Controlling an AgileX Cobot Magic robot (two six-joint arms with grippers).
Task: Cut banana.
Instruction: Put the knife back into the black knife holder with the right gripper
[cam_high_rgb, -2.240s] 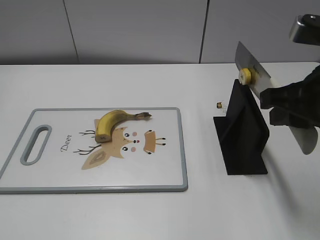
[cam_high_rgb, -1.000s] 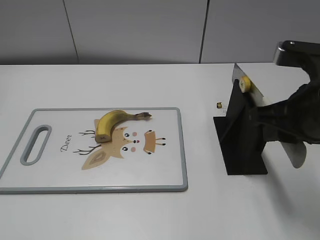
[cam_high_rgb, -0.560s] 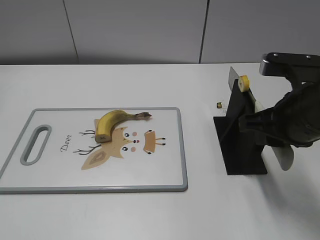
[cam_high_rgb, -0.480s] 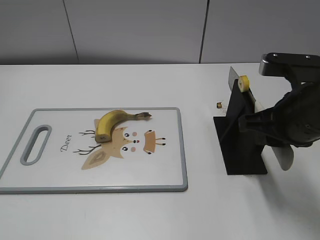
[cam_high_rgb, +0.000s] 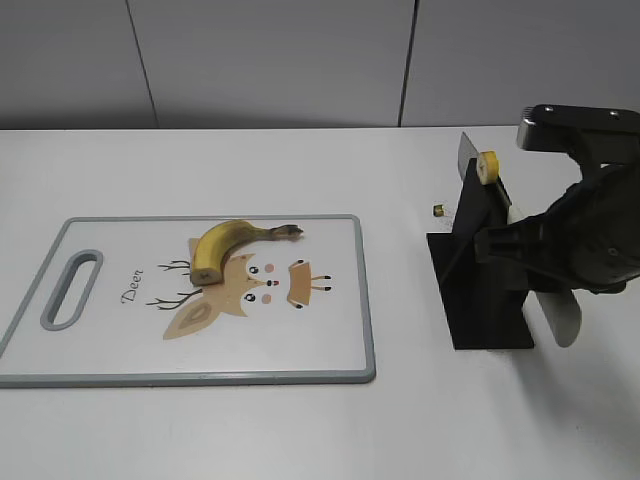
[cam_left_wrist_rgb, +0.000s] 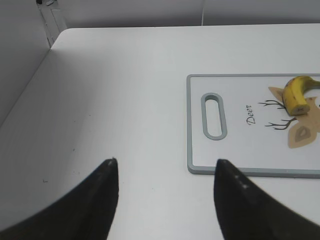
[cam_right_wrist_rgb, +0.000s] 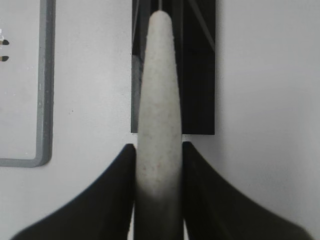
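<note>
Much of the knife (cam_high_rgb: 505, 215) is out of sight here: its blade is down in the black stand (cam_high_rgb: 483, 275) near the table's right edge, with only the top corner of steel poking up behind, and a round yellow slice (cam_high_rgb: 489, 164) clings to the blade there. The right arm's dark bulk covers the middle of the handle, leaving just its pale rounded butt hanging out below. From the right wrist, the right gripper (cam_right_wrist_rgb: 159, 165) has both black fingers (cam_right_wrist_rgb: 116, 190) opening on either side of that speckled off-white handle (cam_right_wrist_rgb: 159, 115), letting go of it with slivers of daylight between, the stand lying straight ahead beneath. Over on the left, the left gripper (cam_left_wrist_rgb: 165, 172) hangs above bare table near the left edge, its two dark fingers (cam_left_wrist_rgb: 102, 200) spread wide apart and touching nothing. The banana (cam_high_rgb: 232, 245) lies on the cutting board (cam_high_rgb: 330, 360) in the left half of the table, toward the board's far edge, blunt cut end pointing near-left, brown stem pointing right; the left wrist view crops it at the frame edge. A tiny brown speck (cam_high_rgb: 438, 210) sits on the table just beyond the stand, too small to identify.
</note>
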